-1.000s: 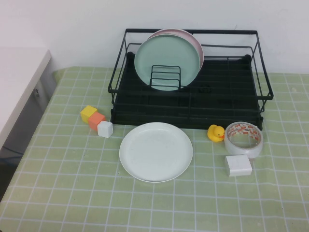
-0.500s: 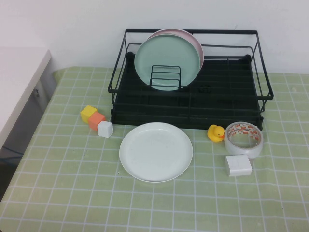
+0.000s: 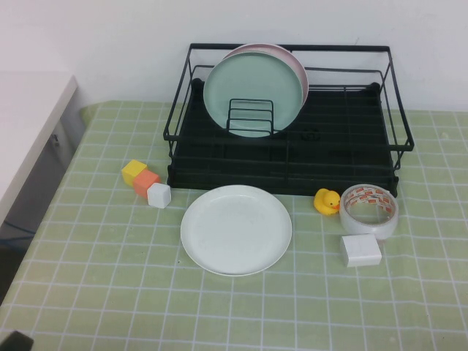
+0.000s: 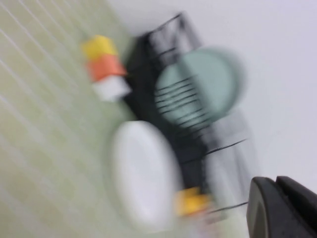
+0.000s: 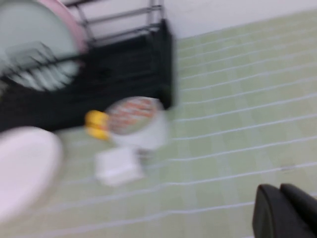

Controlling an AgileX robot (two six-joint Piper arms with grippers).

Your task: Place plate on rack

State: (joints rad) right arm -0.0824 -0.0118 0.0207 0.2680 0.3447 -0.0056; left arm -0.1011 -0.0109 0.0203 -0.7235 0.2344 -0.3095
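**Inspector:** High view first. What has changed?

**Assistant:** One item. A dark part of the left arm [image 3: 13, 341] has come into the near-left corner, which was bare half a second ago. Nothing else has shifted.

**Inspector:** Meaning for the task?

**Assistant:** In my judgement the reach is only starting, and the placing is not begun. The plate [image 3: 236, 229] lies flat on the table [image 3: 110, 285], just in front of the rack [image 3: 344, 139], untouched. The mint green plate [image 3: 254, 95] and the pink plate [image 3: 301, 67] stand upright in the rack's left half. The right half looks free.

**Inspector:** Left wrist view.

**Assistant:** The left gripper [image 4: 281, 208] hangs above the table's near-left part, well apart from the plate. Open or closed: closed.

**Inspector:** Right wrist view.

**Assistant:** The right gripper [image 5: 285, 210] is over the table's right side, well apart from the tape roll [image 5: 136, 121]. Its state: closed too.

**Inspector:** Surface and room?

**Assistant:** A green checked cloth covers the table. Three small cubes sit left of the plate. A rubber duck [image 3: 327, 200] and a white block [image 3: 360, 251] sit to its right. A white wall stands behind, and a white counter [image 3: 29, 117] is at the left.
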